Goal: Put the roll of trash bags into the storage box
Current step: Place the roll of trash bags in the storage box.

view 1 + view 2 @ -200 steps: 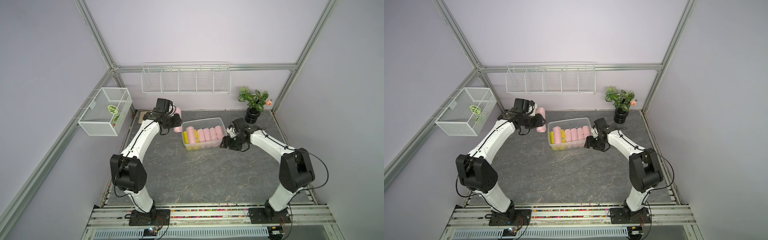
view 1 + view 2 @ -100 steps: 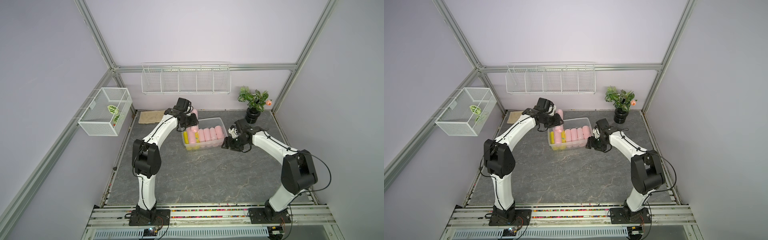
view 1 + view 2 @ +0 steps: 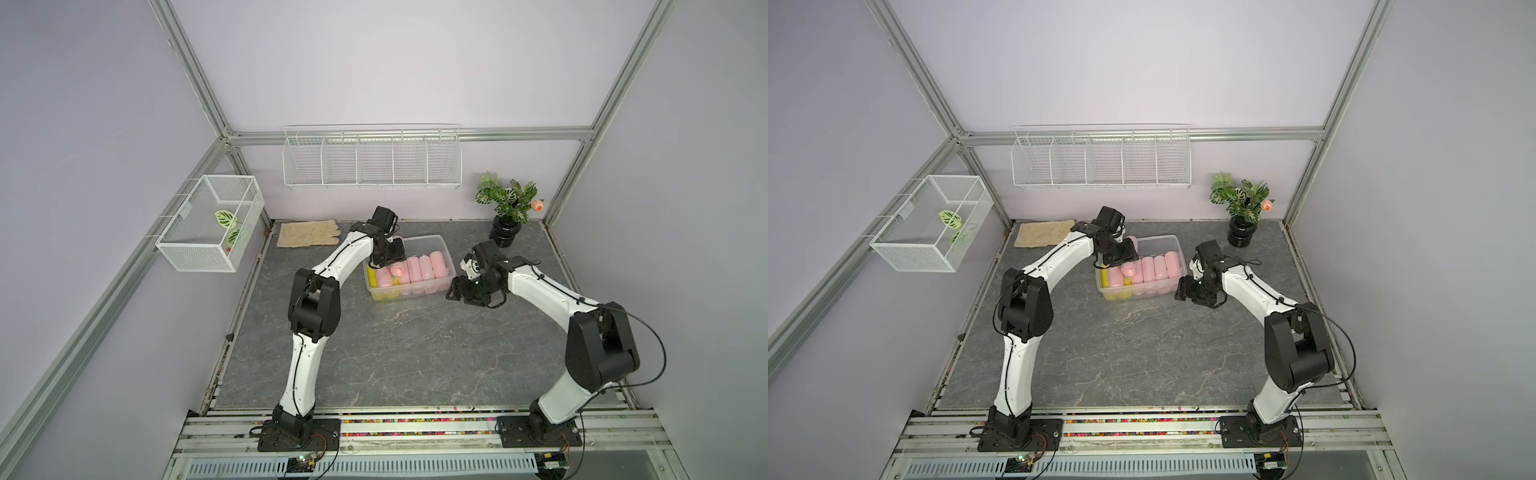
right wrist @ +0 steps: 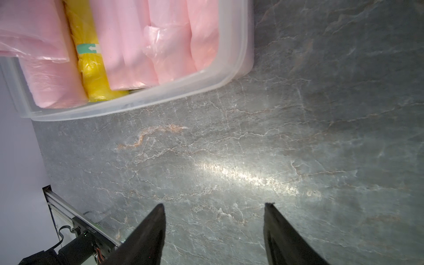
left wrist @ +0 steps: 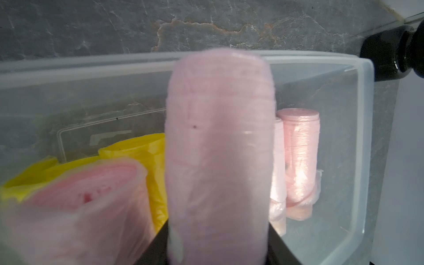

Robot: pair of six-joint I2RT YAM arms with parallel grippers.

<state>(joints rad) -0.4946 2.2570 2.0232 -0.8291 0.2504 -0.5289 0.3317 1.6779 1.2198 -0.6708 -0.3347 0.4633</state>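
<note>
A pink roll of trash bags (image 5: 220, 149) sits between the fingers of my left gripper (image 5: 219, 229), which is starting to open. In both top views this gripper (image 3: 388, 255) (image 3: 1119, 253) hangs over the left end of the storage box (image 3: 415, 292) (image 3: 1154, 292), a clear plastic tub, and the roll's (image 3: 397, 270) end pokes out below it. Several pink rolls (image 3: 419, 268) and two yellow ones (image 3: 372, 279) lie side by side in the box. My right gripper (image 4: 214, 204) (image 3: 455, 291) is open over bare table by the box's right front corner (image 4: 229, 75).
A beige glove (image 3: 307, 234) lies at the back left of the table. A potted plant (image 3: 507, 208) stands at the back right. A white wire-mesh basket (image 3: 212, 224) hangs on the left wall and a long white wire rack (image 3: 372, 160) on the back wall.
My left arm has swung right from the table's back left, carrying the pink roll over the box's left end and uncovering the glove. The right arm has hardly moved.
</note>
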